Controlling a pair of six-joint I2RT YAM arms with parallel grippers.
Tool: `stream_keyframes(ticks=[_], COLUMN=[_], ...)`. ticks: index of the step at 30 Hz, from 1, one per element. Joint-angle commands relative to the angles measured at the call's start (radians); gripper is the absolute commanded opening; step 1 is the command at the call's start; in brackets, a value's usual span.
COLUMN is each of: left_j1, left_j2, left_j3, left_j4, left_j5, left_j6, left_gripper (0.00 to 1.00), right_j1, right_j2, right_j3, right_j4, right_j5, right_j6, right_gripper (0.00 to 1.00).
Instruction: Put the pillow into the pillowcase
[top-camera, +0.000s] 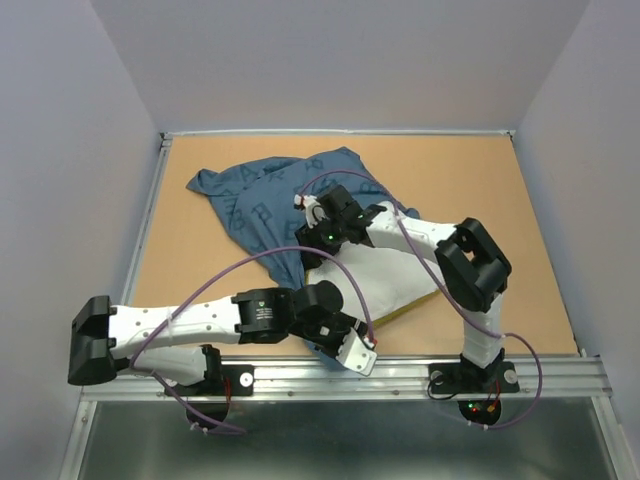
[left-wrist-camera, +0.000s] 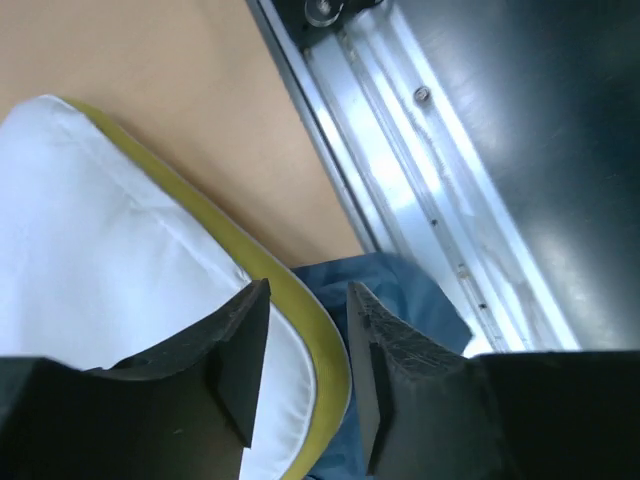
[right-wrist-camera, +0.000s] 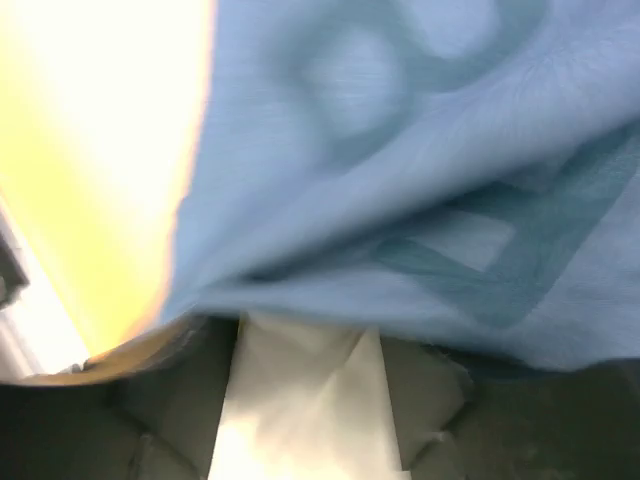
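Note:
The blue pillowcase (top-camera: 262, 195) lies crumpled at the table's back left, and a strip of it runs down under the left arm. The white pillow (top-camera: 385, 275), with its yellow-green band, lies in the middle, its far end under the pillowcase. My left gripper (top-camera: 350, 350) is at the pillow's near corner. In the left wrist view the gripper (left-wrist-camera: 308, 290) is partly open at the pillow's banded edge (left-wrist-camera: 300, 320), with pillowcase cloth (left-wrist-camera: 410, 295) beneath. My right gripper (top-camera: 312, 208) is at the pillowcase's edge. In the blurred right wrist view the gripper (right-wrist-camera: 310, 330) is partly open at white pillow cloth (right-wrist-camera: 300, 400) under the pillowcase (right-wrist-camera: 420, 150).
An aluminium rail (top-camera: 400, 375) runs along the table's near edge, close to my left gripper, and also shows in the left wrist view (left-wrist-camera: 400, 130). Pale walls enclose the brown table (top-camera: 500, 200) on three sides. The right arm's elbow (top-camera: 475, 260) stands over the pillow's right side.

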Motion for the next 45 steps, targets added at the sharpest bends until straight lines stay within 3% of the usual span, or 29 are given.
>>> stream_keyframes(ticks=[1,6,9,10,15,19,23,25,26,30,32,35,38,40,45], left_j1=[0.024,0.128,0.315,0.455,0.695,0.763,0.873,0.902,0.907,0.968,1.022,1.054,1.033,0.989,0.744], left_j2=[-0.165,-0.275,-0.251,-0.239,-0.077,0.099,0.302,0.402,0.442,0.704,0.740,0.674,0.512,0.383,0.238], left_j3=[0.013,0.101,0.138,0.132,0.081,0.125,0.179,0.194,0.232,0.465,0.608,0.641,0.563,0.506,0.345], left_j4=[-0.059,-0.195,-0.211,-0.214,-0.099,-0.016,-0.015,0.053,0.095,0.094,0.076,0.071,0.050,0.047,0.010], left_j5=[0.091,0.027,-0.004,0.034,0.033,-0.080,-0.044,-0.051,-0.062,-0.038,0.016,0.140,0.186,0.085,-0.187], left_j6=[-0.033,-0.131,-0.234,-0.249,-0.393,-0.476,-0.499,-0.473,-0.444,-0.444,-0.449,-0.368,-0.253,-0.216,-0.303], left_gripper=[0.52,0.63,0.65,0.65,0.62,0.61,0.53,0.52,0.51,0.50,0.53,0.61,0.73,0.77,0.77], right_j1=[-0.020,-0.049,-0.127,-0.157,-0.394,-0.514,-0.517,-0.516,-0.507,-0.377,-0.323,-0.321,-0.422,-0.486,-0.533], right_j2=[-0.200,-0.406,-0.542,-0.579,-0.480,-0.296,-0.270,-0.271,-0.271,-0.291,-0.300,-0.322,-0.394,-0.475,-0.575], right_j3=[0.002,-0.086,-0.200,-0.212,-0.186,-0.131,-0.217,-0.255,-0.293,-0.291,-0.261,-0.195,-0.217,-0.241,-0.379], right_j4=[0.029,-0.172,-0.204,-0.206,-0.203,-0.206,-0.204,-0.200,-0.192,-0.118,-0.111,-0.117,-0.121,-0.124,-0.120], right_j5=[-0.078,-0.031,-0.016,-0.008,0.038,0.067,-0.002,-0.124,-0.202,-0.264,-0.310,-0.362,-0.326,-0.327,-0.125], right_j6=[-0.008,-0.198,-0.238,-0.246,-0.264,-0.267,-0.268,-0.217,-0.194,-0.111,-0.059,-0.001,0.027,0.058,0.128], right_gripper=[0.69,0.71,0.71,0.71,0.73,0.62,0.53,0.48,0.46,0.41,0.41,0.45,0.58,0.69,0.72])
